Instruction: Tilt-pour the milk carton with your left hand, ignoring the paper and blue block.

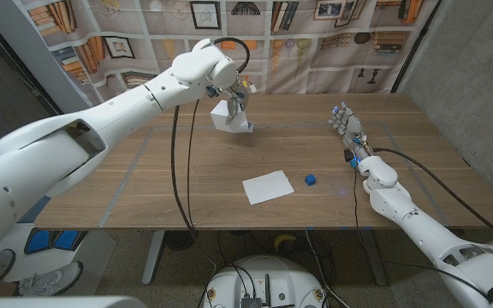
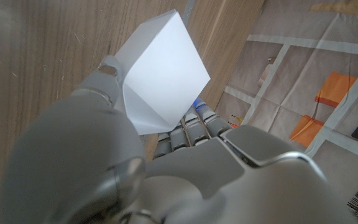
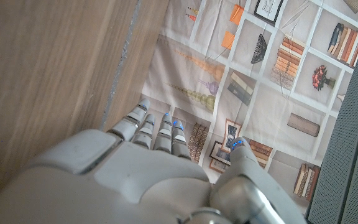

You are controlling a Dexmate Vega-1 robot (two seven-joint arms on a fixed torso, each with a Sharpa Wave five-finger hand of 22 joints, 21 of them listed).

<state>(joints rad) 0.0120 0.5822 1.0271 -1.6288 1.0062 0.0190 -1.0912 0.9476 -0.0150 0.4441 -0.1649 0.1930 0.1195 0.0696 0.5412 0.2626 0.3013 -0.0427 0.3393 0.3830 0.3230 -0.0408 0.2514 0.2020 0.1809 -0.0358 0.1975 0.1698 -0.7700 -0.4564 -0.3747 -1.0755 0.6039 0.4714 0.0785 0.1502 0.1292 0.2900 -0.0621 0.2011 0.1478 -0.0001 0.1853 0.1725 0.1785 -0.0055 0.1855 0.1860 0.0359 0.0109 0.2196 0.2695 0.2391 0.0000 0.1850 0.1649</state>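
On the milk carton, no legible writing.

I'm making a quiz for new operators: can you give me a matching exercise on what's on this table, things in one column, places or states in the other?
Things:
1. milk carton
2. sheet of paper
3. blue block
4. right hand

Places or states:
A. lying flat near the middle of the table
B. holding nothing, at the table's right side
C. gripped by the left hand at the far side
D. just right of the paper

Pairs: 1-C, 2-A, 3-D, 4-B
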